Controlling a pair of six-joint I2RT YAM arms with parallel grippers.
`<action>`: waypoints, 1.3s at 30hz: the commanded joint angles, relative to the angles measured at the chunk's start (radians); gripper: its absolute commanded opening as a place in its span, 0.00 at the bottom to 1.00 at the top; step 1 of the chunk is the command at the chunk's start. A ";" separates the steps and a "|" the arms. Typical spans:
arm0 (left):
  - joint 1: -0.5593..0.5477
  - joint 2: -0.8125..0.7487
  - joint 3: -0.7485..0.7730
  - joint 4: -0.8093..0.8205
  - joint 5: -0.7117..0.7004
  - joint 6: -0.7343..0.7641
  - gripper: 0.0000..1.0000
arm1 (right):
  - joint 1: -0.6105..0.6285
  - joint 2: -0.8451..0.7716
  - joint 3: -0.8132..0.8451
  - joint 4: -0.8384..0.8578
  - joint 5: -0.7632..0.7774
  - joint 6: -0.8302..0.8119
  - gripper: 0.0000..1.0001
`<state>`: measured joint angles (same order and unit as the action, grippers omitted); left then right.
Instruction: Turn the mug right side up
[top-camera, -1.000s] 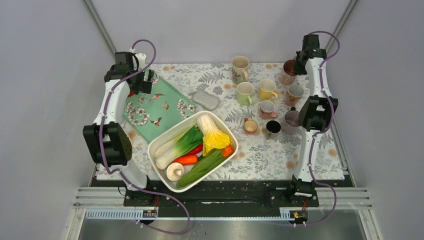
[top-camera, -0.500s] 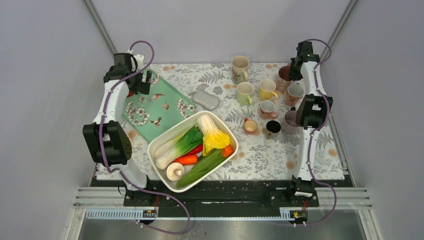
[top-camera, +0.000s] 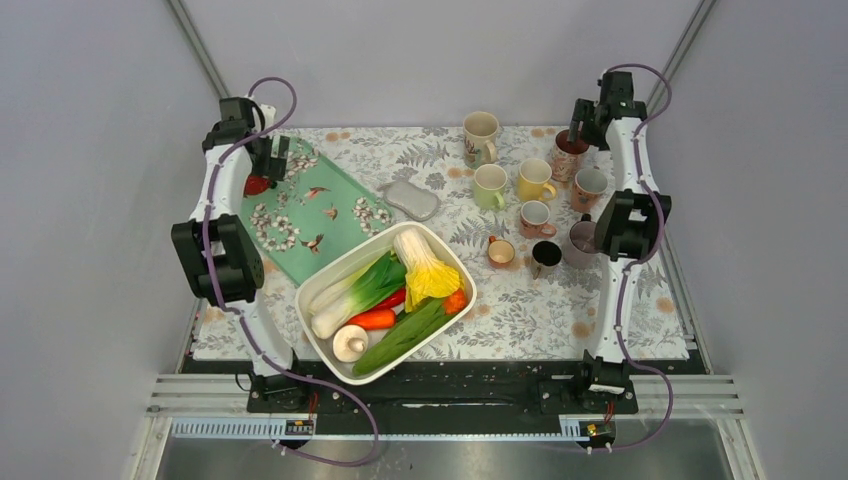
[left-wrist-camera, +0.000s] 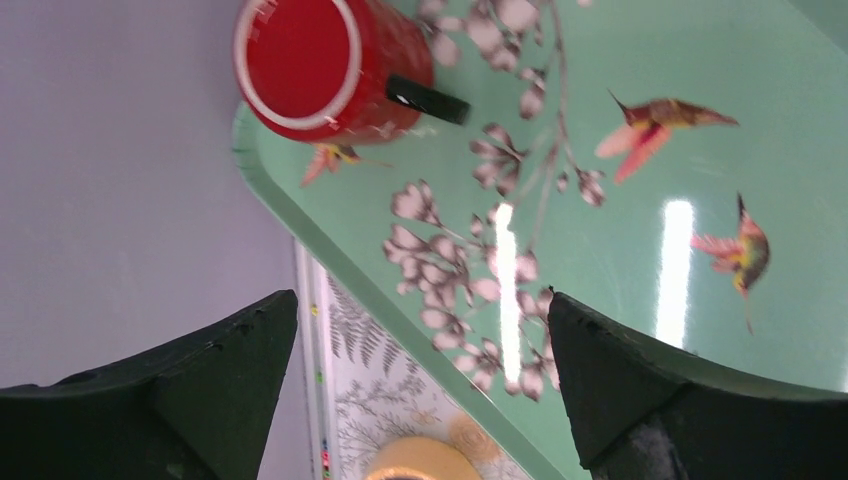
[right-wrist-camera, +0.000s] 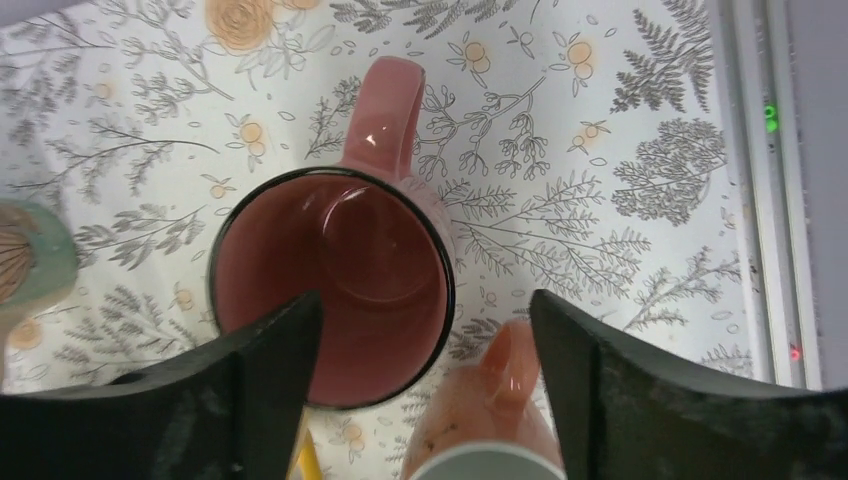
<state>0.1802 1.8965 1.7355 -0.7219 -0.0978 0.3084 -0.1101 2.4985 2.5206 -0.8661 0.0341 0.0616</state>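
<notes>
A dark pink mug (right-wrist-camera: 335, 275) with a black rim stands upright at the back right of the table, mouth up, handle pointing away. My right gripper (right-wrist-camera: 425, 330) hovers open just above it, one finger over its mouth, the other over a salmon mug (right-wrist-camera: 490, 420) beside it. The overhead camera has this mug (top-camera: 570, 152) below the right gripper (top-camera: 578, 125). A red mug (left-wrist-camera: 325, 65) with a black handle sits on the corner of the green tray (left-wrist-camera: 620, 220), a flat red end ringed in white facing the camera. My left gripper (left-wrist-camera: 420, 300) is open, short of it and holding nothing.
Several other mugs crowd the back right, among them cream (top-camera: 481, 135), light green (top-camera: 489, 185) and yellow (top-camera: 534, 180). A grey pad (top-camera: 411, 200) lies mid-table. A white tub (top-camera: 306, 290) of vegetables sits at the front. The left wall runs close beside the tray.
My right gripper has opened and let go of the dark pink mug, which now stands upright. The left arm has swung back and left, nearer the red mug.
</notes>
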 joint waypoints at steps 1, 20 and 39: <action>0.054 0.083 0.192 -0.014 -0.059 0.010 0.99 | 0.006 -0.192 -0.029 -0.006 -0.015 -0.022 0.91; 0.091 0.208 0.058 0.281 -0.166 -0.704 0.99 | 0.006 -0.823 -0.790 0.198 -0.018 0.028 1.00; 0.087 0.492 0.510 0.087 -0.205 -0.609 0.99 | 0.006 -1.056 -1.004 0.265 -0.069 0.009 0.99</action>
<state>0.2638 2.3932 2.1910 -0.6388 -0.2924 -0.3367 -0.1093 1.4757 1.5272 -0.6449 -0.0139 0.0769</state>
